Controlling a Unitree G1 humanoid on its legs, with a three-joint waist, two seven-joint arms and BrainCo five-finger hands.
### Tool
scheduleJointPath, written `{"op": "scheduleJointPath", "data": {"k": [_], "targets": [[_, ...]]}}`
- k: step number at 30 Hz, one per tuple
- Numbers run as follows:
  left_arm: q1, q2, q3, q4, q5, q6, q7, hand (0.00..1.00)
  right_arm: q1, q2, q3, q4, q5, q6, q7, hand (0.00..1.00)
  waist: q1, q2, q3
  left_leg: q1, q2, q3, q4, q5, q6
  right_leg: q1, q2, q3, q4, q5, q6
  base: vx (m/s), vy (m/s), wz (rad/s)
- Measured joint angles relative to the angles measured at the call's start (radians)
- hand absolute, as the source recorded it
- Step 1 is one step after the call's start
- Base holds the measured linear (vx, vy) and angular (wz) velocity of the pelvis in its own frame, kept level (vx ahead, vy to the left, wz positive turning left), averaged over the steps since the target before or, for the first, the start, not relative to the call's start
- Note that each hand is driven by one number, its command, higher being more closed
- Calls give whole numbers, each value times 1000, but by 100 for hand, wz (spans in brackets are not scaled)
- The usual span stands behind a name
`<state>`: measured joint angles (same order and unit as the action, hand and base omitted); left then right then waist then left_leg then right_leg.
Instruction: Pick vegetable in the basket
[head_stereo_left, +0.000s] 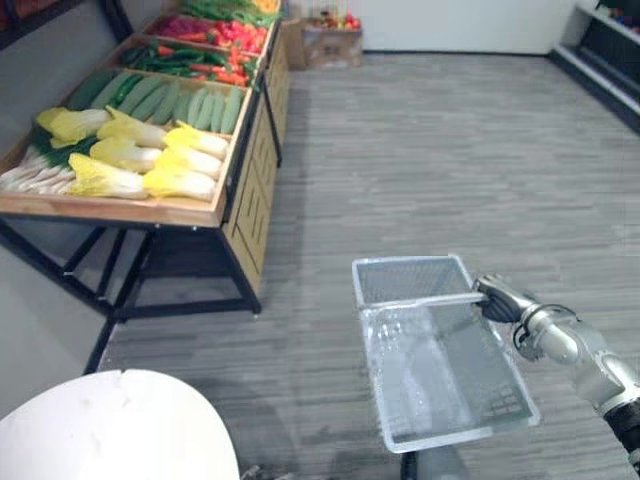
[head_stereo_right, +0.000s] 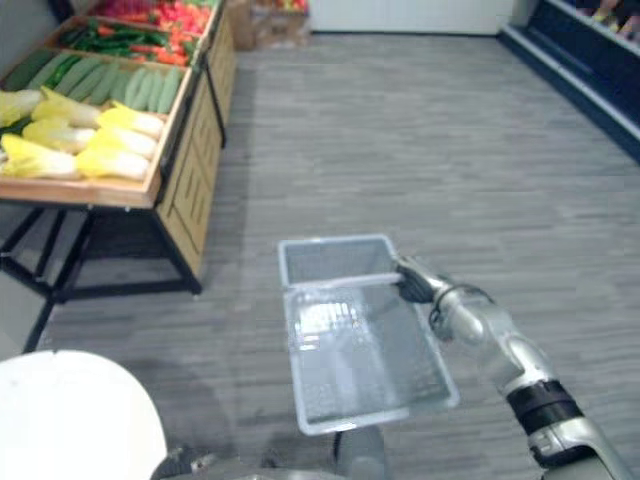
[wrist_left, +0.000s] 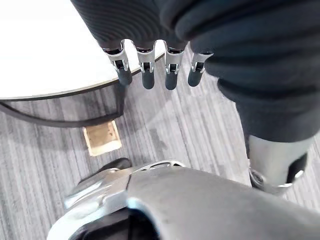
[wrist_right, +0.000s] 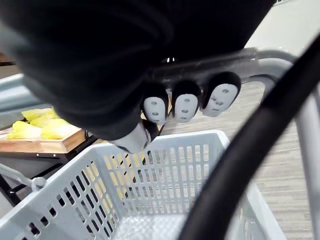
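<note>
Around the grey bar handle (head_stereo_left: 420, 300) the right hand (head_stereo_left: 500, 298) curls its fingers, carrying a pale grey rectangular plastic basket (head_stereo_left: 450, 432) with slotted walls just below it. The left hand (wrist_left: 145, 70) hangs with its fingers straight and slack. Well beyond the right hand, off to its left, yellow-leaved cabbages (head_stereo_left: 150, 160) and green cucumbers (head_stereo_left: 190, 105) lie on a wooden display stand (head_stereo_left: 120, 209).

The pale grey plastic mesh basket (head_stereo_left: 402, 281) is hanging from the right hand (head_stereo_left: 497, 298) over the floor, right of the long wooden produce stand (head_stereo_left: 247, 205). Yellow-leaved cabbages (head_stereo_left: 150, 160) are lying at the stand's near end, with long green cucumbers (head_stereo_left: 190, 105) behind them.
</note>
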<state>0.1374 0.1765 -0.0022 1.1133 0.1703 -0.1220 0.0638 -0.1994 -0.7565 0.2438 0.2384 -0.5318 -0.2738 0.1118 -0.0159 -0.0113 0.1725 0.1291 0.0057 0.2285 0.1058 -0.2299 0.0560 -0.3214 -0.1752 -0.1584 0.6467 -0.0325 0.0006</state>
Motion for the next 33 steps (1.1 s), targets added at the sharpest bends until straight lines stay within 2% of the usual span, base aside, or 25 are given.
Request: {"op": "scheduleJointPath", "data": {"k": [3, 4, 5, 7, 8, 10, 11, 12, 13, 15, 17, 18, 19, 20, 21, 22, 23, 24, 26, 28, 29, 30, 31, 32, 33], "targets": [[-39, 1, -1, -2, -3, 1, 1, 0, 8, 26, -13, 3, 0, 1, 0, 100, -13, 10, 11, -4, 14, -21, 0, 1, -9, -16, 1, -59, -164, 1, 1, 193, 46, 17], [-55, -1, -1, -7, -4, 1, 1, 0, 9, 28, -19, 7, 0, 1, 0, 100, -14, 12, 13, -4, 19, -24, -1, -1, -13, -25, 1, -62, -229, 12, 17, 317, -16, 34], [-73, -6, -1, -25, -4, 0, 4, 0, 8, 28, -38, 9, 0, 3, 0, 100, -12, 23, 25, -3, 27, -39, -2, -9, -26, -40, -2, -60, -352, 39, 56, 285, -49, 30], [-86, -7, -1, -44, -4, -1, 8, 0, 8, 28, -48, 10, 0, 7, 0, 100, -13, 25, 37, 8, 33, -52, -4, -18, -41, -42, -11, -61, -451, 61, 80, 302, -120, 30], [-90, -7, -1, -56, -3, -1, 10, 0, 8, 30, -48, 11, -2, 8, 0, 100, -10, 16, 42, 33, 37, -54, -6, -33, -68, -40, -23, -65, -518, 68, 89, 464, -243, 27], [-72, 5, 0, -57, 0, -1, 11, 0, 20, 35, -53, 5, -6, 5, 0, 100, -12, -10, 36, 100, 42, -69, -6, -70, -127, -30, -46, -77, -542, 67, 88, 474, -282, 30], [-64, 9, 1, -55, 0, 1, 11, 0, 42, 44, -86, 1, -9, 4, -1, 100, -14, -9, 34, 135, 66, -84, 1, -97, -163, -25, -44, -80, -491, 156, 62, 394, -259, 29], [-61, 2, 2, -53, 0, 1, 11, 0, 50, 53, -103, 4, -10, 8, -1, 100, -16, 3, 29, 138, 88, -92, 13, -101, -171, -33, -31, -84, -451, 167, 61, 609, -428, 16], [-61, -14, 3, -40, 3, -1, 10, 0, 55, 59, -121, 8, -11, 16, 0, 100, -10, 26, 18, 115, 130, -113, 71, -94, -178, -52, 4, -101, -393, 122, 48, 499, -377, -4], [-57, -28, 14, -18, 7, -1, 6, 0, 53, 58, -135, 9, -11, 28, 0, 100, -10, 41, 9, 44, 180, -147, 225, -53, -192, -51, 43, -118, -348, 64, 12, 528, -414, -15], [-54, -27, 26, 2, 9, 2, 8, 0, 55, 53, -139, 13, -12, 38, 0, 100, -12, 45, 9, -42, 212, -170, 456, 66, -199, -3, 68, -128, -316, 5, -1, 482, -322, -8], [-43, -29, 30, 3, 9, 3, 7, 0, 68, 49, -139, 13, -12, 48, -1, 100, -8, 48, 9, -108, 236, -186, 626, 242, -198, 62, 85, -131, -324, -31, -12, 465, -231, -12], [-26, -31, 36, -8, 5, -4, 9, 0, 76, 48, -139, 13, -11, 53, -5, 100, 3, 43, 13, -172, 258, -186, 798, 286, -178, 127, 101, -124, -354, -61, -27, 459, -208, -17], [-25, -33, 36, -12, 6, -7, 8, 0, 78, 48, -138, 13, -11, 55, -9, 100, 11, 44, 14, -211, 261, -181, 878, 264, -163, 159, 113, -115, -372, -77, -35, 448, -154, -33], [-25, -34, 37, -14, 6, -8, 6, 0, 78, 50, -135, 13, -11, 55, -18, 100, 27, 51, 15, -281, 248, -176, 980, 212, -138, 225, 127, -99, -414, -88, -45, 446, -112, -42], [-23, -35, 37, -15, 7, -7, 6, 0, 78, 50, -127, 13, -11, 55, -22, 100, 46, 51, 16, -340, 212, -170, 996, 158, -109, 287, 131, -76, -462, -90, -44, 428, -81, -47], [-20, -37, 37, -19, 7, -7, 7, 0, 77, 50, -125, 13, -10, 55, -24, 100, 52, 51, 16, -368, 195, -162, 982, 137, -107, 312, 131, -68, -483, -90, -43, 476, -36, -51], [-13, -41, 38, -20, 7, -8, 7, 0, 76, 51, -117, 13, -10, 53, -33, 100, 66, 53, 15, -423, 163, -144, 918, 102, -115, 353, 129, -56, -514, -89, -40, 460, 15, -51], [-3, -43, 39, -20, 7, -7, 8, 0, 77, 65, -115, 13, -9, 49, -37, 100, 84, 53, 17, -483, 140, -100, 757, 75, -106, 398, 123, -26, -539, -102, -19, 395, 54, -49], [8, -47, 41, -21, 8, -5, 9, 0, 79, 72, -113, 13, -9, 46, -39, 100, 86, 50, 16, -484, 102, -70, 448, 94, -102, 441, 104, -17, -565, -116, 17, 409, 123, -26], [20, -52, 42, -20, 10, -6, 9, 0, 81, 66, -114, 13, -9, 45, -44, 100, 80, 63, 9, -454, 81, -69, 183, 171, -114, 468, 102, -18, -592, -127, 35, 578, 213, -13], [36, -60, 42, -19, 10, -5, 9, 0, 89, 64, -114, 14, -9, 45, -47, 100, 80, 88, -2, -435, 84, -76, -5, 245, -129, 493, 116, -11, -612, -142, 58, 507, 211, -17], [46, -64, 46, -18, 12, -4, 9, 0, 97, 73, -113, 18, -11, 45, -48, 100, 83, 100, -7, -427, 93, -73, -43, 338, -110, 515, 123, 1, -615, -165, 79, 509, 236, -11], [45, -66, 52, -21, 30, -2, 13, 0, 107, 87, -96, 28, -11, 47, -48, 100, 88, 87, -9, -426, 73, -64, -7, 370, -83, 540, 107, 4, -619, -179, 75, 482, 220, -6], [45, -65, 60, -26, 38, -3, 15, 0, 109, 90, -80, 29, -11, 47, -48, 100, 95, 71, -8, -432, 62, -54, 22, 344, -57, 545, 93, 5, -619, -179, 74, 548, 226, 0]]}}
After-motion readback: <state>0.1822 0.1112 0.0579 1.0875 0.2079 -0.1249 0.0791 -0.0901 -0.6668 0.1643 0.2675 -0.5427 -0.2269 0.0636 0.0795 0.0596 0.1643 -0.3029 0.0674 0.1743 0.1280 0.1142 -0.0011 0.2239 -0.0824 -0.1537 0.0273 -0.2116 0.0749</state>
